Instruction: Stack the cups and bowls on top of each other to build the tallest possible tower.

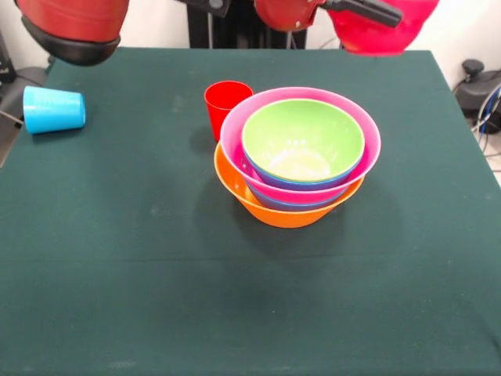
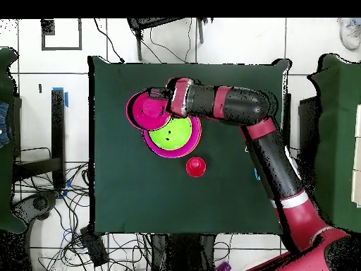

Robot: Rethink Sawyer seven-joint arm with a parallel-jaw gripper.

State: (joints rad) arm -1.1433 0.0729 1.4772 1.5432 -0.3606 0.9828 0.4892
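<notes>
The tower (image 1: 297, 160) stands near the middle of the green table (image 1: 117, 266): an orange bowl (image 1: 274, 210) at the base, blue rims showing inside it, a large pink bowl (image 1: 301, 188) above those, and a lime green bowl (image 1: 301, 141) nested on top. A red cup (image 1: 223, 106) stands upright just behind the tower's left side, touching or nearly touching it, and a light blue cup (image 1: 53, 110) lies on its side at the far left of the table. In the overhead view the arm (image 2: 233, 104) reaches over the tower, and another pink-red bowl (image 2: 149, 109) appears beyond its end, seemingly carried; the front view shows that bowl (image 1: 383, 27) high at the top edge. The gripper is clenched on its rim. The main risk is a bowl released off-centre, which could tip the nested bowls sideways. A low sweep could also knock the red cup over.
</notes>
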